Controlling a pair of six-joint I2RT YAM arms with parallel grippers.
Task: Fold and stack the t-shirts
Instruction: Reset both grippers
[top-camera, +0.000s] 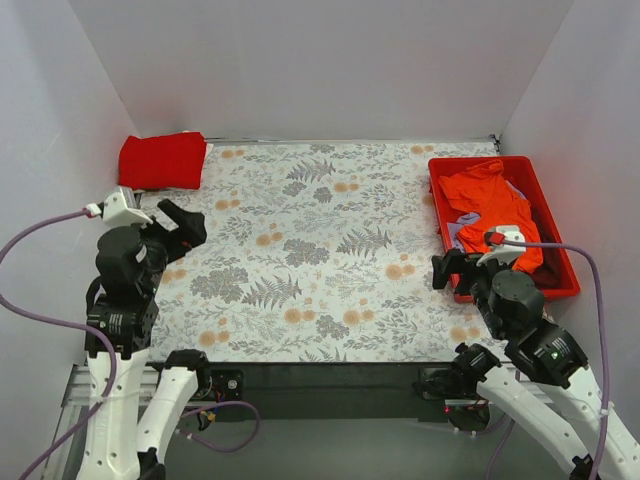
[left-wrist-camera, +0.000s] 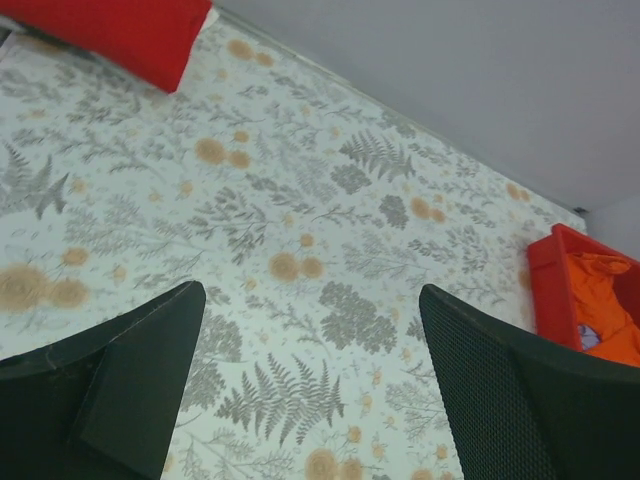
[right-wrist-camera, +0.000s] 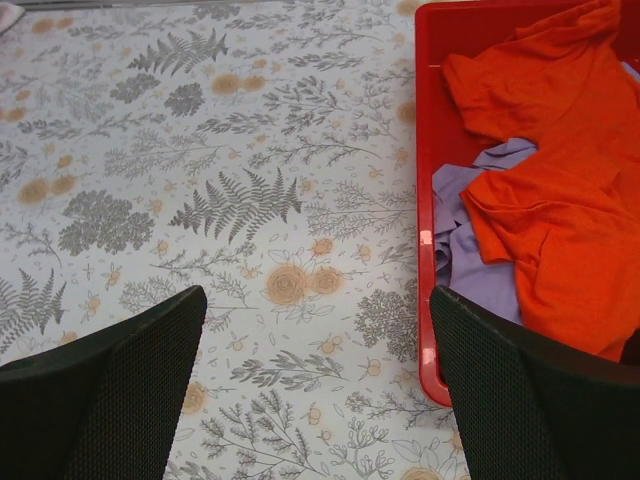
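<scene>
Orange t-shirt (right-wrist-camera: 560, 110) | is crumpled in red tray (right-wrist-camera: 427, 120), ahead-right of right gripper (right-wrist-camera: 312, 300), the nearer | jaws parted, empty; left gripper (left-wrist-camera: 310, 290) likewise

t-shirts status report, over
Left gripper, right gripper open, empty. Red shirt folded, far left corner. Orange shirt over lavender shirt in tray. Nothing in the way.

light: bright, even, diffuse
shadows: faint, soft
glare: small spot on tray (right-wrist-camera: 427, 238) rim
focus: sharp, no blur
</scene>
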